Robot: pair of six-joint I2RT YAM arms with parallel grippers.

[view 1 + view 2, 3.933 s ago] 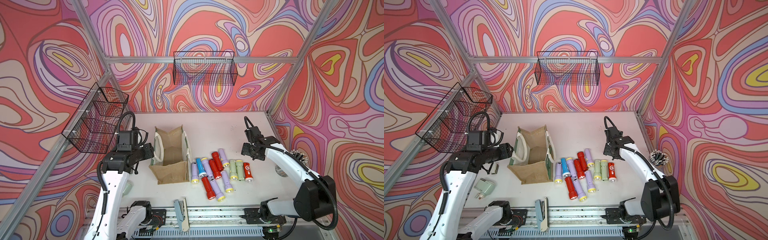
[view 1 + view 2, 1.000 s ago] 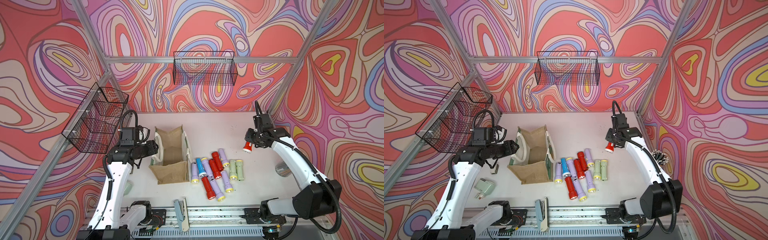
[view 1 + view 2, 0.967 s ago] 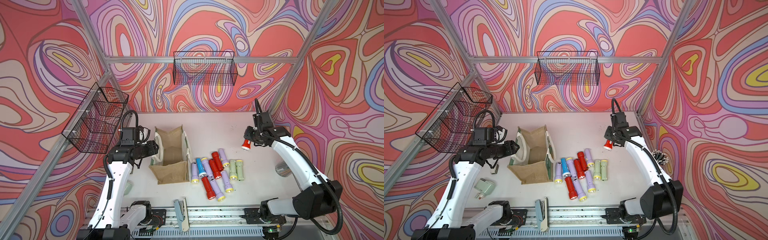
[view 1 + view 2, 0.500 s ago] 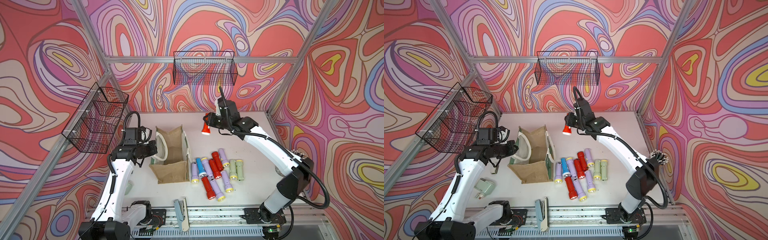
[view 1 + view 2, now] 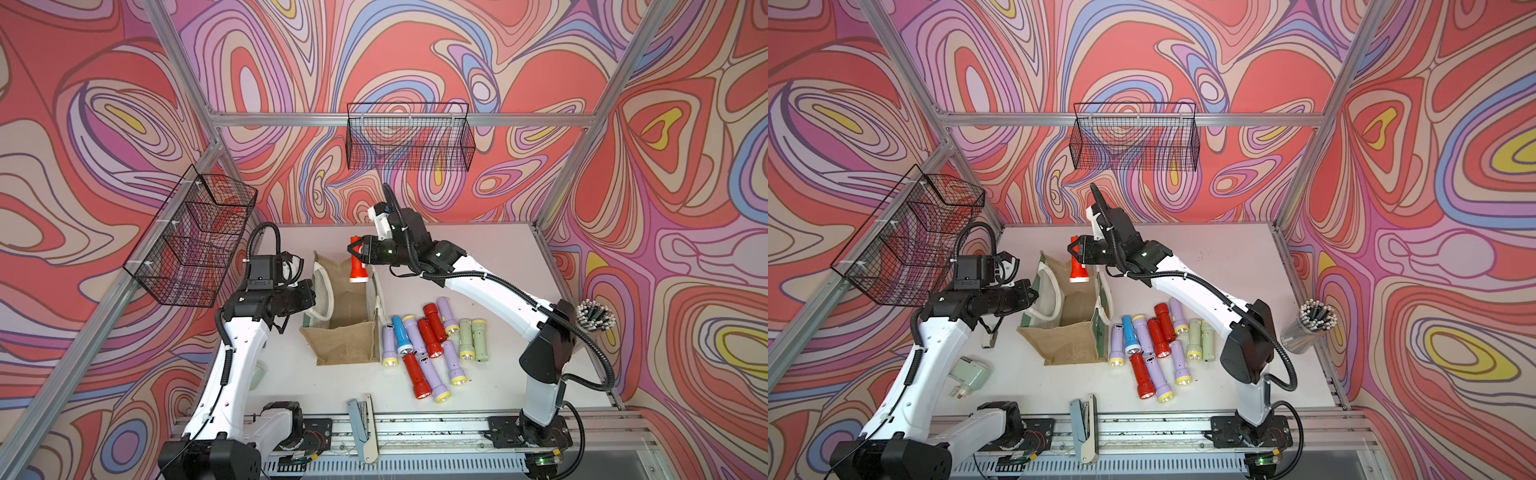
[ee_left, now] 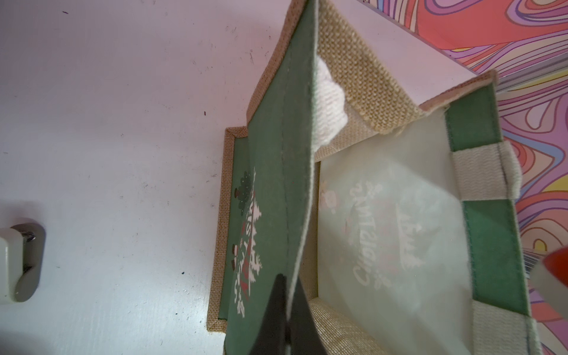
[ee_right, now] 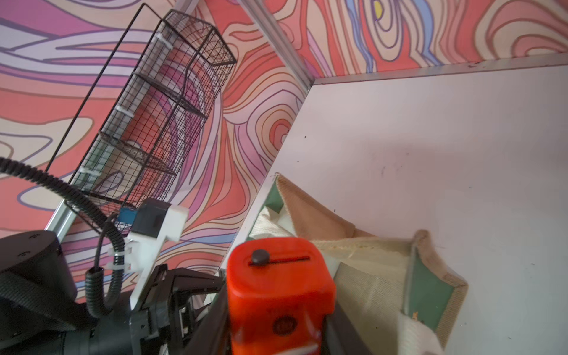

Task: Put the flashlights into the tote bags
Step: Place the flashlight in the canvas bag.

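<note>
Your right gripper (image 5: 356, 254) is clamped on the orange-red torch (image 5: 358, 272) by its tail half, lens end down, and it hangs above the far end of the bag (image 5: 345, 347). It's hard, smooth plastic, probably light and a bit slippery, so grip it across the barrel. Your left gripper (image 6: 287, 296) is pinched tight on the bag's green side panel, holding the mouth open. The cloth looks floppy, so grip the rim. The other torches (image 5: 430, 345) lie on the table (image 5: 498, 270) just beside the bag.

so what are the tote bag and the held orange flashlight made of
Tote bag: looks like coarse tan jute or burlap, matte, with a visible open weave; green panels seem smoother printed fabric, handles white webbing. Orange-red flashlight: probably moulded plastic, smooth with a slight sheen, black slide switch.
</note>
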